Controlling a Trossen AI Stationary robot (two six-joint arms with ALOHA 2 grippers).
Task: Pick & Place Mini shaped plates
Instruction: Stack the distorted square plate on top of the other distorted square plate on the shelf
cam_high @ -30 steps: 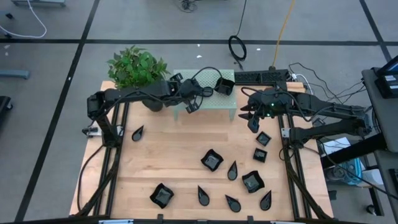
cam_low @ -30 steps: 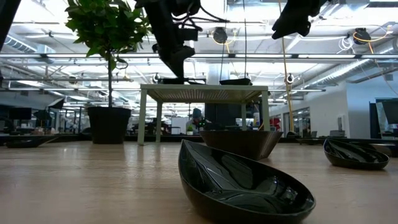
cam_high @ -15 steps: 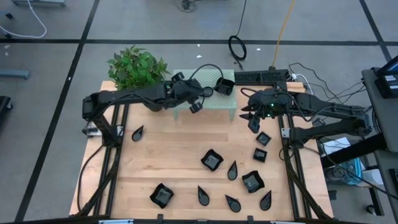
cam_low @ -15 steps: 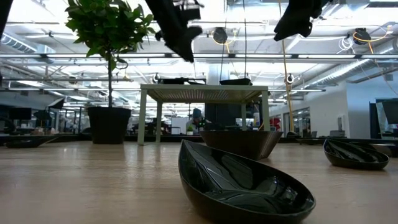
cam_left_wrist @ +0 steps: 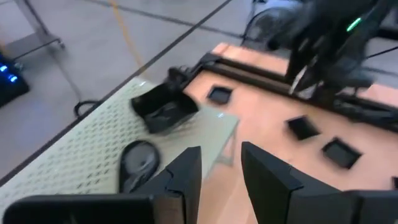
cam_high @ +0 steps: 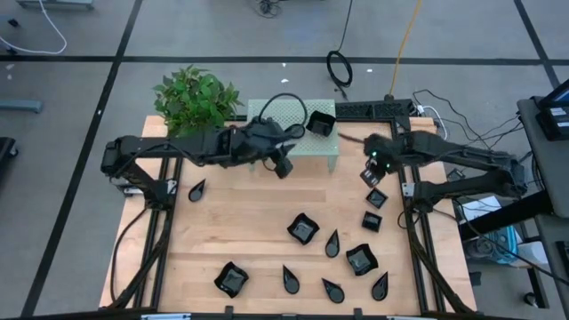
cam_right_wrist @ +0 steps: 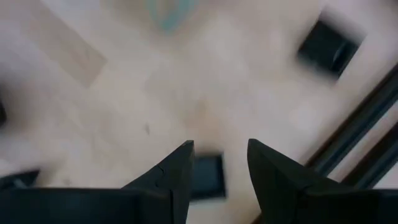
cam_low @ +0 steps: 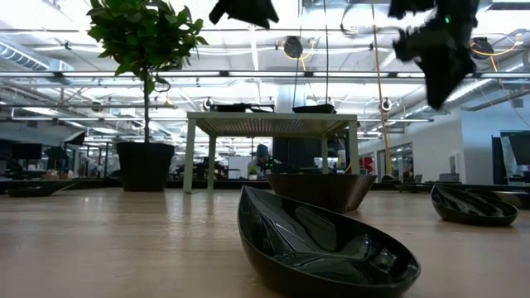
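The table [cam_high: 249,222] is pale wood with a light grain. Shiny black plates [cam_high: 303,230] lie on it. Some are small flat squares [cam_high: 372,221], some are pointed drops [cam_high: 332,244], and some are bigger squares with wavy edges [cam_high: 232,279]. Most sit toward the right and front of the table. One drop [cam_high: 196,189] lies alone near the left side.

At the back stands a little pale green shelf [cam_high: 293,133] with a top full of tiny holes. A wavy plate [cam_left_wrist: 164,110] and a flat dark plate [cam_left_wrist: 139,159] rest on it. A leafy green plant [cam_high: 196,96] stands beside the shelf.

The left gripper [cam_high: 283,166] hangs in the air at the front edge of the shelf. Its two dark fingers [cam_left_wrist: 186,177] are apart and hold nothing.

The right gripper [cam_high: 371,174] hangs above the table's right side, over a small square plate [cam_right_wrist: 207,176]. Its fingers [cam_right_wrist: 176,174] are apart too, with nothing between them and touching nothing.
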